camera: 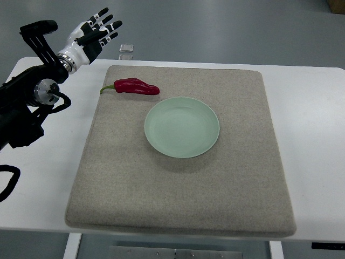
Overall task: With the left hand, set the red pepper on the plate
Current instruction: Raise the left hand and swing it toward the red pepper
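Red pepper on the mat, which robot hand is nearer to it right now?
Left. The left hand hovers open, up and left of the red pepper, not touching it. The right hand is out of view.

No readable text, label, brand, number or sign anywhere: none on the plate [181, 127], the red pepper [135, 86], the grey mat [178, 199] or the white counter [312, 108].

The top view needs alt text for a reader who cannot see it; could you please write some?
A red pepper lies on a beige mat, just beyond the upper-left rim of an empty pale green plate. The robot's left hand hovers open above the white table's far-left corner, away from the pepper; no right hand is visible.
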Tool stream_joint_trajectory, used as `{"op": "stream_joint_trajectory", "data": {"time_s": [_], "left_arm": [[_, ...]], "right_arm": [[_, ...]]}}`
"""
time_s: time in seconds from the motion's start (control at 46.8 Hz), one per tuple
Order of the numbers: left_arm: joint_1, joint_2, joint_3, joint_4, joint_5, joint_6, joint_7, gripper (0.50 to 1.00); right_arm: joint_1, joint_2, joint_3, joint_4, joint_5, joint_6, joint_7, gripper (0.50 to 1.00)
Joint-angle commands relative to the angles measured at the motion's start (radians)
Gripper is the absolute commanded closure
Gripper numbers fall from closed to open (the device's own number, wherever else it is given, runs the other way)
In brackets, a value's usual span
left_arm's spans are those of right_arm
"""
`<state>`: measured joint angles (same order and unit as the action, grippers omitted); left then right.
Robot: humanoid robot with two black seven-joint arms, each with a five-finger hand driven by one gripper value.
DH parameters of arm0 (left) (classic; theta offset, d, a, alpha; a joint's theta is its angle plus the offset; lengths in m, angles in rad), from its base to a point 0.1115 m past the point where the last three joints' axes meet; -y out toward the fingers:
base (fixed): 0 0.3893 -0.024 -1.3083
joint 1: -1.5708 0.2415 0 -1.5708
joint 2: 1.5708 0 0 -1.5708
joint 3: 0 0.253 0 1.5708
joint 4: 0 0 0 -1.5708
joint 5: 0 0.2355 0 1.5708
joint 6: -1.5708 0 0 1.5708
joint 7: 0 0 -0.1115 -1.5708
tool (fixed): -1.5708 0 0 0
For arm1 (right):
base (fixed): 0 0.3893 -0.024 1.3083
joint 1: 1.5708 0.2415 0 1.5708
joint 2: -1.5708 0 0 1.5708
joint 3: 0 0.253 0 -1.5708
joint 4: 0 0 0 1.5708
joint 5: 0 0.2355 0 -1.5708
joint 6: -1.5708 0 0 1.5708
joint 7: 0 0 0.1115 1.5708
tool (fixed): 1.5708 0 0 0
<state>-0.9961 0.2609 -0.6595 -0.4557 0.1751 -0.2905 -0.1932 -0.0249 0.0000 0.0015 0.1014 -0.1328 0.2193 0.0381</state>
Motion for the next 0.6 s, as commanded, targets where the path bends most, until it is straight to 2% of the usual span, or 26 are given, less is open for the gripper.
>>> {"op": "stream_joint_trajectory", "data": {"time_s": [0.0, 0.278, 0.577], "left_arm": [[-0.004, 0.000, 0.000, 0.000, 0.050, -0.001, 0.001, 0.512], [-0.019, 0.041, 0.001, -0.063, 0.282, 0.001, 0.006, 0.516], [-0.059, 0.057, 0.063, -0.066, 0.635, -0.001, 0.009, 0.516]], "right_arm": [[0.000, 0.000, 0.000, 0.000, -0.001, -0.001, 0.000, 0.572], [-0.001, 0.000, 0.000, 0.000, -0.001, 0.000, 0.000, 0.572], [-0.001, 0.000, 0.000, 0.001, -0.001, 0.000, 0.000, 0.572]]}}
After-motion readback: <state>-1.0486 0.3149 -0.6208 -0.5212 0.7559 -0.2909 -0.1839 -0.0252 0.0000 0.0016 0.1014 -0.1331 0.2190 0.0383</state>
